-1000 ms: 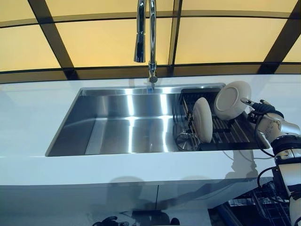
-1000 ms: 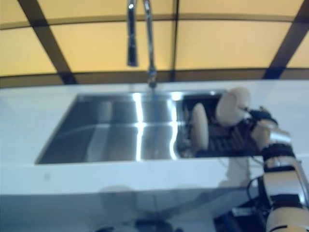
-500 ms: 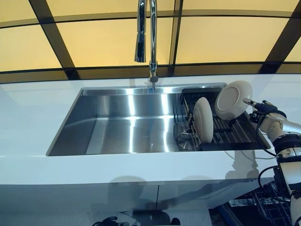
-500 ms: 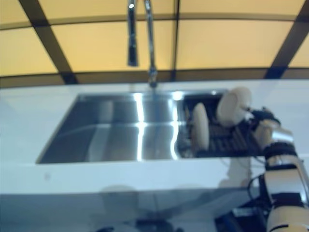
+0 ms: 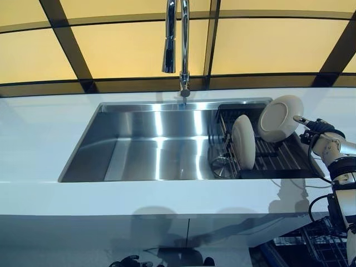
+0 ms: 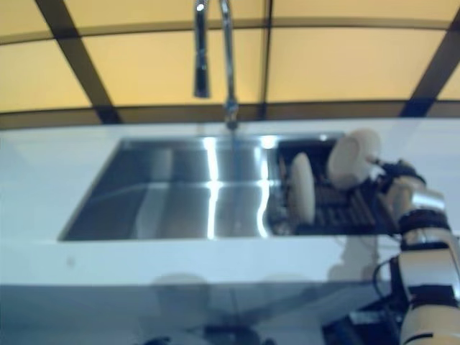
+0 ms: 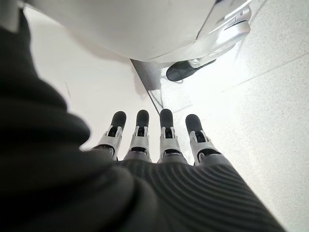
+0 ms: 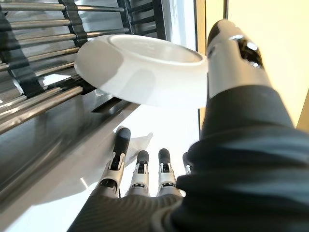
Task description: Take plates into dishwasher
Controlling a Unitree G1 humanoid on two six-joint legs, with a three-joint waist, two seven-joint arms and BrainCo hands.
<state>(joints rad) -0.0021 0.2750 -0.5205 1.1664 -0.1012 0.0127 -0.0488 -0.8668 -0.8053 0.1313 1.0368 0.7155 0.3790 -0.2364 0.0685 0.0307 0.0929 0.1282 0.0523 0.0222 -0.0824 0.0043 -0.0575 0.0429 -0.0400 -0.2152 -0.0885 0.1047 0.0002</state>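
At the right end of the steel sink (image 5: 156, 144), the robot's right hand (image 5: 320, 130) reached, still open, for a pale plate (image 5: 280, 118) leaning in the dark drying rack (image 5: 278, 158), its thumb near the plate's rim and its fingers (image 8: 140, 176) lying straight beneath rather than curled around it. A second plate (image 5: 243, 141) stood on edge in the rack's slots beside it, while the left hand (image 7: 154, 140) hung idle with fingers straight and apart, holding nothing. With only a light pinch at the rim, the plate, once lifted, could plausibly slip or swing down against the rack or the standing plate as it was carried off towards the dishwasher.
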